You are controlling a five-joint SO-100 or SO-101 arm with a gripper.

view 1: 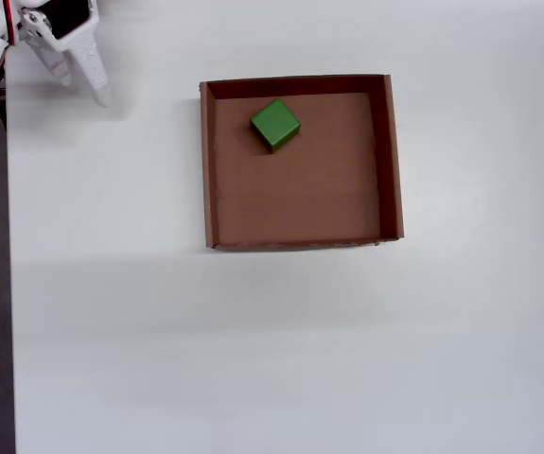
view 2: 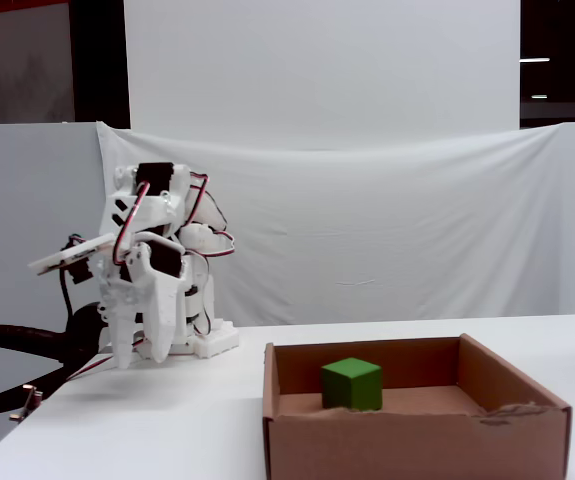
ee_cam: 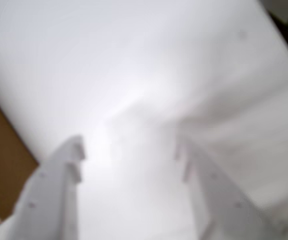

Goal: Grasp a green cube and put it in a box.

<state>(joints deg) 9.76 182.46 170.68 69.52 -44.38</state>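
I see the green cube [view 1: 275, 124] resting inside the box [view 1: 392, 161]; my pincer [ee_cam: 128, 152], spread and empty, hangs over the worktop [view 1: 253, 350].

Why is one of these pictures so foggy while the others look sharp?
The wrist view is blurred and washed out: the gripper hangs over bright white table. The overhead view is sharp, the green cube casting little shadow in the box. The fixed view is dimmer yet clear.
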